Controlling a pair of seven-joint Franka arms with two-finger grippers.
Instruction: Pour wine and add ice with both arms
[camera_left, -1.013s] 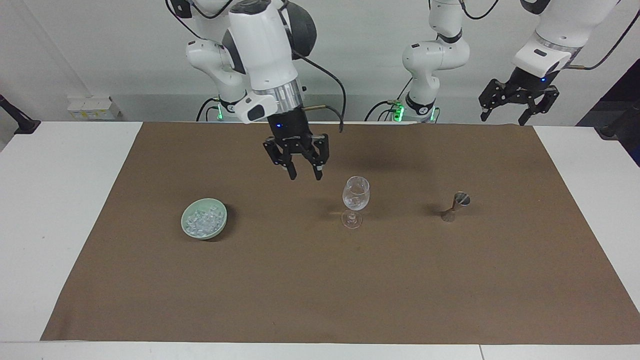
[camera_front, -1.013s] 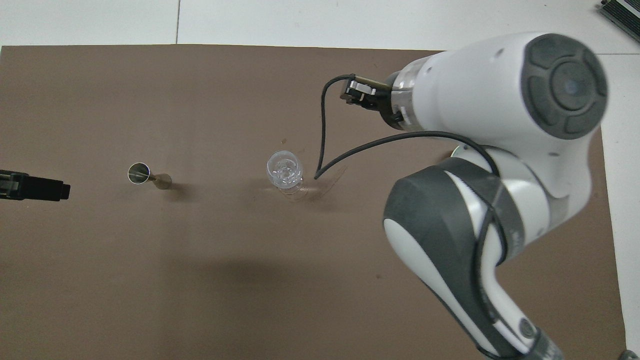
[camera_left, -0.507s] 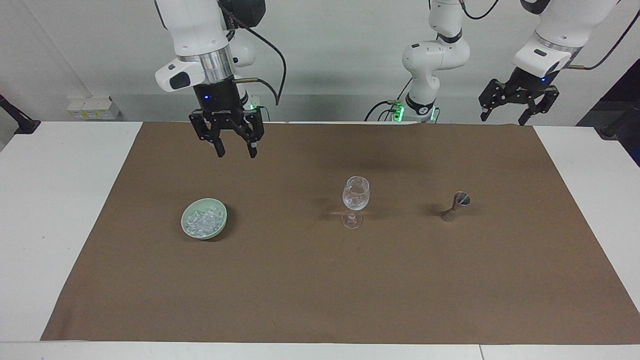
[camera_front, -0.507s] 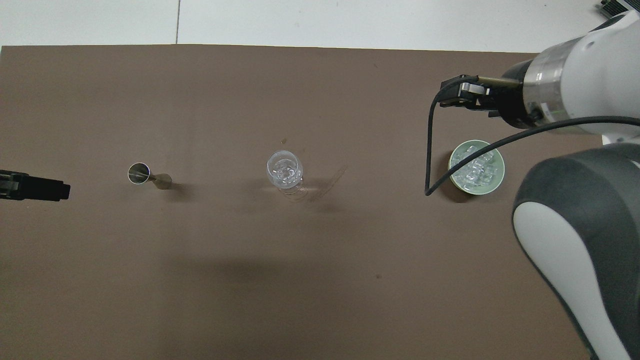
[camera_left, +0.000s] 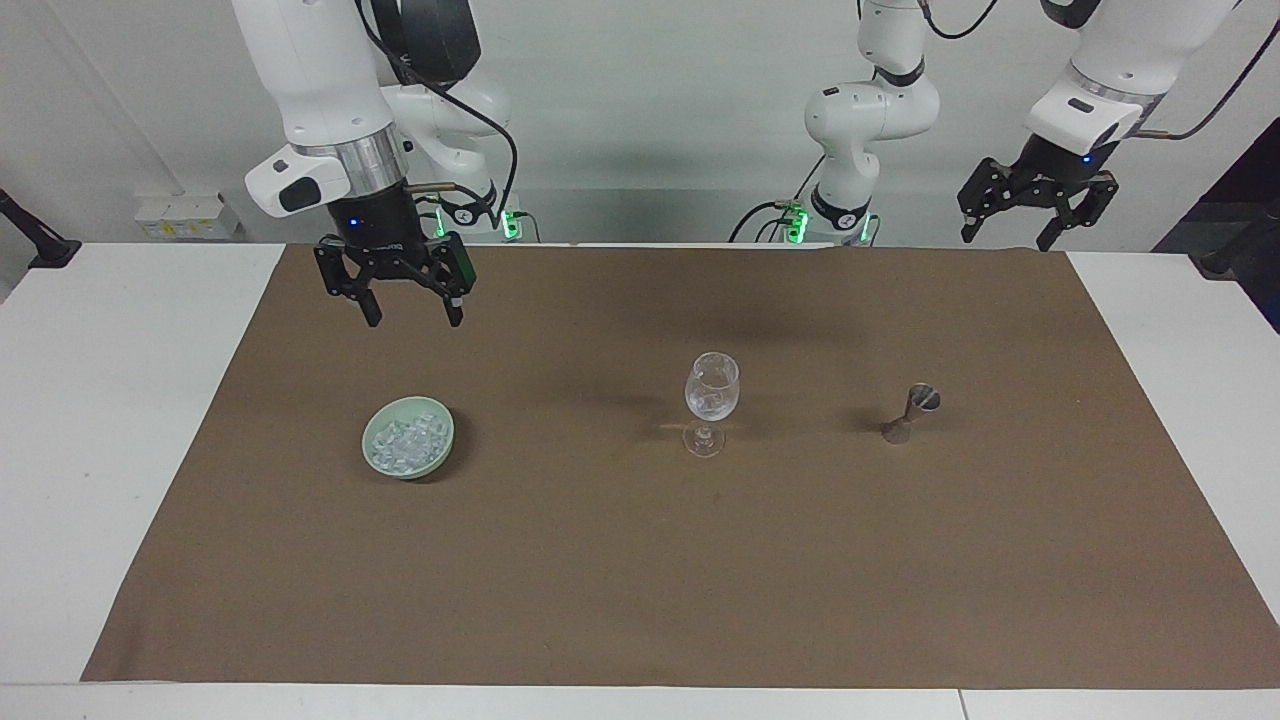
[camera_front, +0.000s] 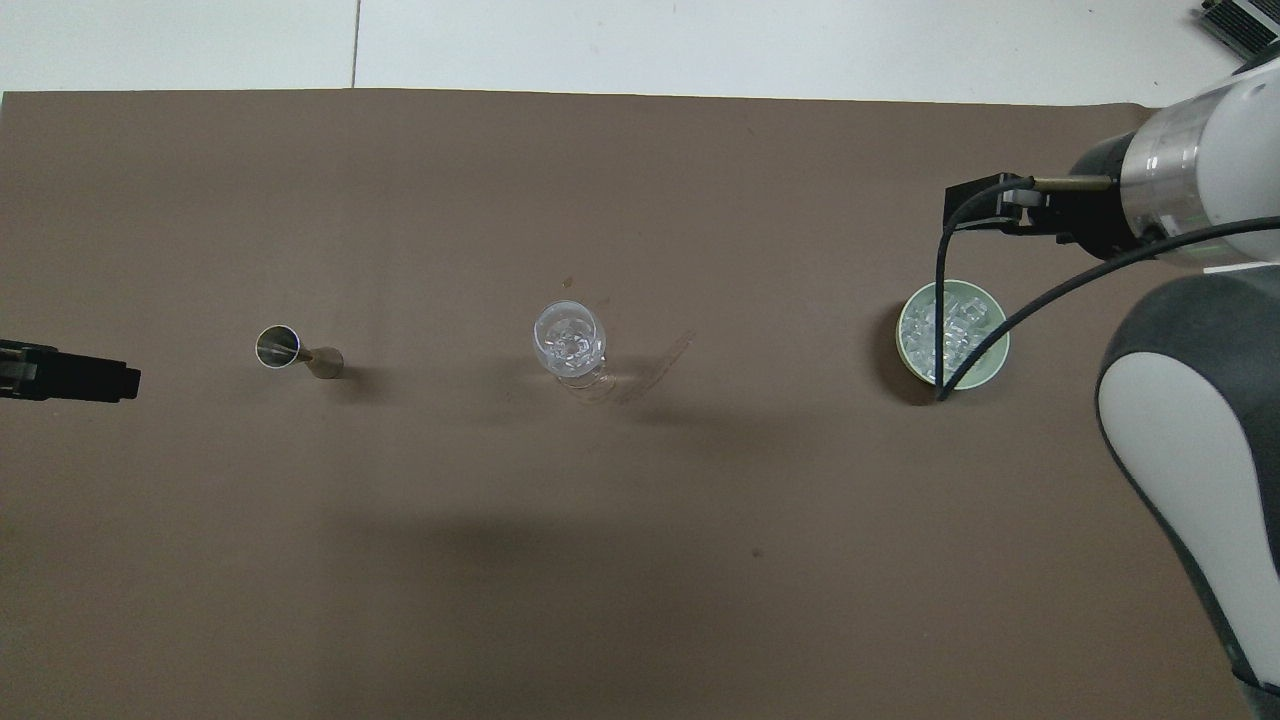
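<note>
Counted on the brown mat
Two arms, one ice bowl, one stemmed glass, one metal jigger.

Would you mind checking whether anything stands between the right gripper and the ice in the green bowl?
Nothing visible does. The right gripper hangs open and empty in the air. Below it, the ice lies uncovered in the pale green bowl, and only bare brown mat surrounds the bowl.
</note>
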